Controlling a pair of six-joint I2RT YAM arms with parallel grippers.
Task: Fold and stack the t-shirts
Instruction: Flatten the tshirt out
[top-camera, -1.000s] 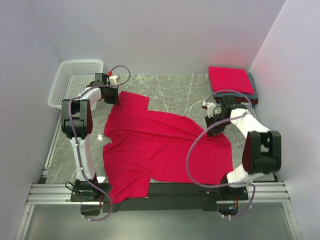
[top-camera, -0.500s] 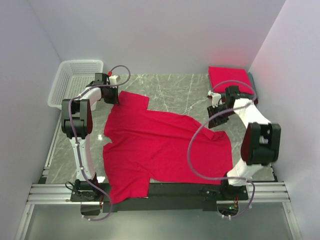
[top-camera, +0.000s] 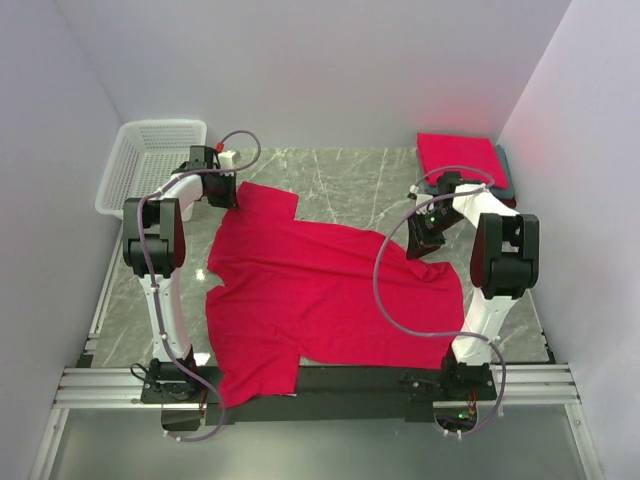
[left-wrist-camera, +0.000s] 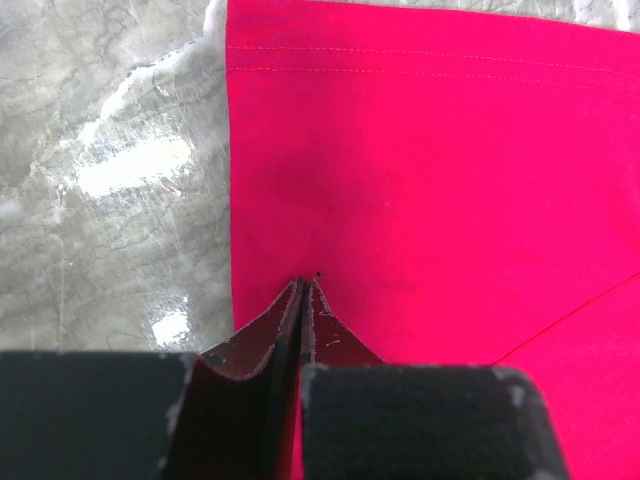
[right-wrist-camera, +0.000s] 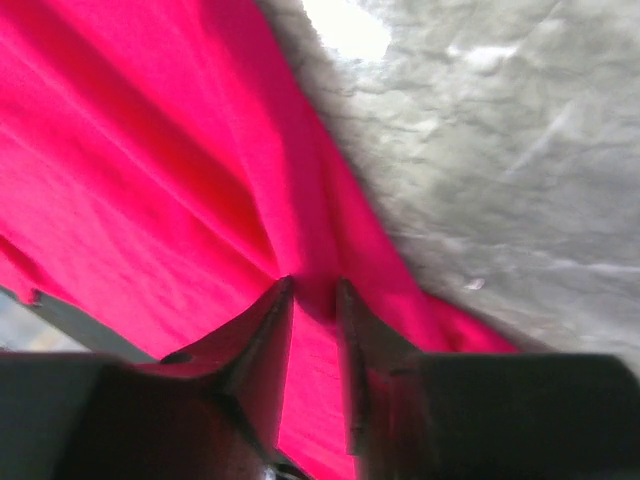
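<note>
R pincer (right-wrist-camera: 315, 288) newly apart; 1 spread tee (top-camera: 330, 290), 1 folded stack (top-camera: 460, 158)

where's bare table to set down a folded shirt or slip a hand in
Widest bare table: the far strip between the basket and the folded stack, beyond the spread t-shirt. A narrower strip runs along the left edge beside the left arm. The centre is covered by cloth, and both far corners are taken.

The left arm reaches far forward, elbow raised, and the left claw (left-wrist-camera: 303, 282) points down, fingers pressed together. The right arm doubles over at its elbow — the right claw (right-wrist-camera: 315, 285) tips downward, fingers partly apart.
</note>
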